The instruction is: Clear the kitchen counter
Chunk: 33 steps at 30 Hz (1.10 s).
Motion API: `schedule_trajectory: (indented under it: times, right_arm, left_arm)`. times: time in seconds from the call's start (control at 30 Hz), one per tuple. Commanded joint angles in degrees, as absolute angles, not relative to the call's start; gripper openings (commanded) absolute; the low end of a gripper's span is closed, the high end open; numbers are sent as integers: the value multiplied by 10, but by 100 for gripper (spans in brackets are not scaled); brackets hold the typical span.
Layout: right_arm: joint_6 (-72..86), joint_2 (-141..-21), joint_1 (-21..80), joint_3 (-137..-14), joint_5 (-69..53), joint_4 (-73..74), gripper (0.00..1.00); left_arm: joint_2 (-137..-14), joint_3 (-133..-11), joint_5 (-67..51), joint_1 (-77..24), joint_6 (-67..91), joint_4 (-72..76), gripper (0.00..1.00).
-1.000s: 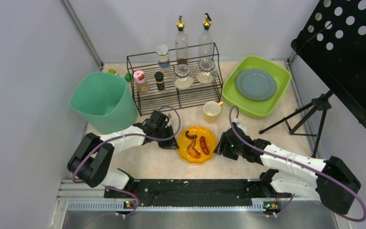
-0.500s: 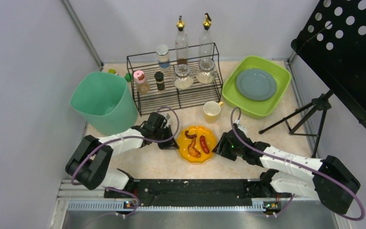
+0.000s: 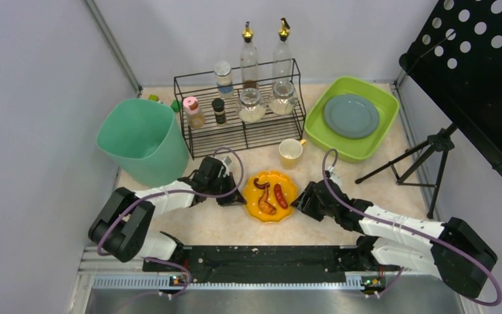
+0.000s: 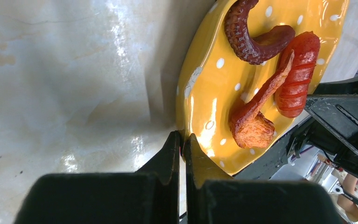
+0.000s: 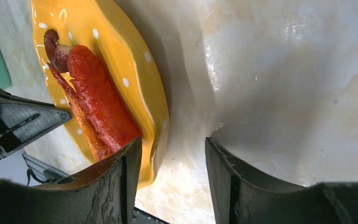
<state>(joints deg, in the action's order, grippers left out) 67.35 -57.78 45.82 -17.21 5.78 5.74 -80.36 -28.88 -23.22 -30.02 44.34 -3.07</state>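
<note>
left gripper (image 4: 182,140): jaws pinched to a thin slit with nothing seen between them; the tips touch the left rim of the yellow plate (image 4: 209,88).
right gripper (image 5: 172,144): jaws wide, straddling the plate's opposite rim, one finger over the plate's inside and the other over bare stone.
yellow plate: white-dotted, lying between the two sets of jaws.
food: a red sausage (image 4: 298,74), a dark curled octopus tentacle (image 4: 247,32) and a crisp browned piece (image 4: 251,126) lie on the plate, just past the left tips.
kitchen counter (image 3: 222,226): directly under both sets of jaws, spreading well beyond them.
yellow cup (image 3: 291,150): beyond the plate, apart from both jaws.
</note>
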Motion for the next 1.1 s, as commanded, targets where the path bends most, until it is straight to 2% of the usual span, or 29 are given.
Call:
schedule_trajectory:
  times: [0.0,0.4,0.7,1.07]
  right_arm:
    - [687,-598,447,-148,81,27,52]
    - [715,-637,447,-116,86,-72,52]
    - [719,-650,446,-93,112,-155,48]
    - [718,-755,446,-80,87,-316,45]
  left_arm:
    - [-866,-236,-152,-310,427,-42,0]
    - [-855,-217,-152,-307,430,-32,0]
    - [-855,-218,-154,-306,428,-31,0]
    - [-856,-218,-154,-307,428,-33,0]
